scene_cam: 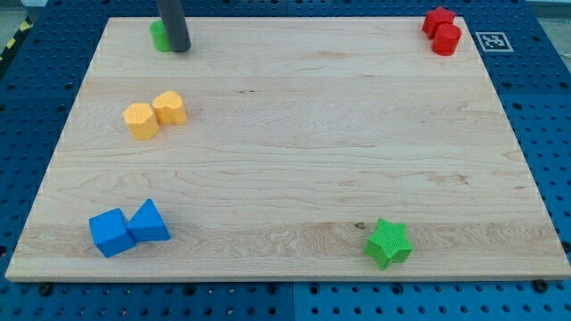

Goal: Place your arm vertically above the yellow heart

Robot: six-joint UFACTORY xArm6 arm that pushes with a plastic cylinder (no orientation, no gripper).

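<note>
Two yellow blocks lie side by side at the view's left. The right one [169, 108] looks like the yellow heart, and the left one [140, 120] looks like a hexagon. My dark rod comes down at the view's top left, and my tip [179, 49] rests on the board. The tip is above the yellow pair in the view, a short gap away, and touches neither block. A green block [159, 36] sits right against the rod's left side, partly hidden by it.
Two red blocks [438, 20] [446, 39] touch at the view's top right corner. A blue cube [111, 232] and a blue triangle [149, 221] touch at the bottom left. A green star [388, 242] lies near the bottom edge, right of centre. The wooden board [312, 152] lies on a blue pegboard.
</note>
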